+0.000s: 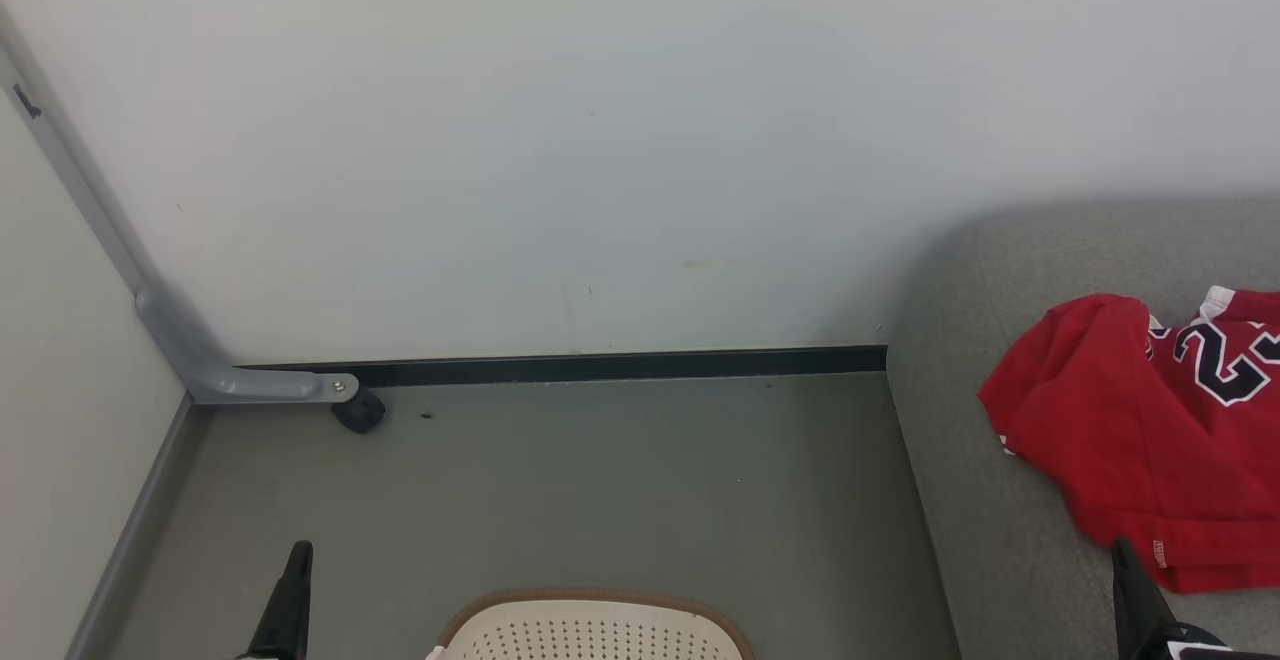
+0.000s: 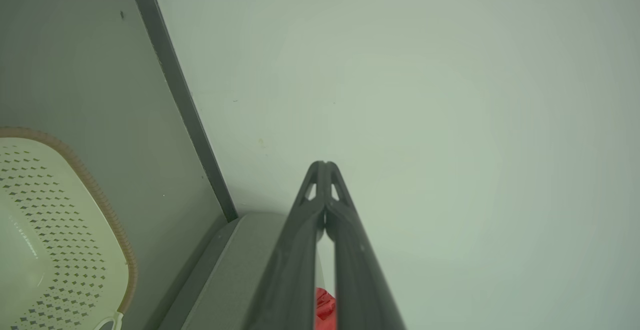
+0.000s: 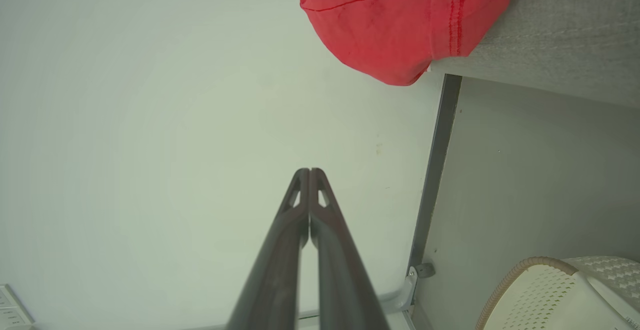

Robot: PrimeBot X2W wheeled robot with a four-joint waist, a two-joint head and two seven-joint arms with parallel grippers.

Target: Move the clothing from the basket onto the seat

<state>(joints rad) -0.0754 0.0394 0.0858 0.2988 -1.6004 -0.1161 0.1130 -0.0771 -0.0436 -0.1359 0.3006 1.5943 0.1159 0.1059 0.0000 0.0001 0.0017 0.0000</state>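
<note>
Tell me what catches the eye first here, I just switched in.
The red jersey numbered 23 stands out, crumpled on the grey seat at the right of the head view. The cream basket sits on the floor at that view's bottom edge. The left gripper and right gripper are both shut and empty, pointing at the pale wall.

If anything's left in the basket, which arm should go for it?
Probably the left. The left gripper, shut and empty, sits beside the basket, while the right gripper, also shut, is farther off over the seat next to the red jersey. Whether the basket holds more, I cannot tell.
</note>
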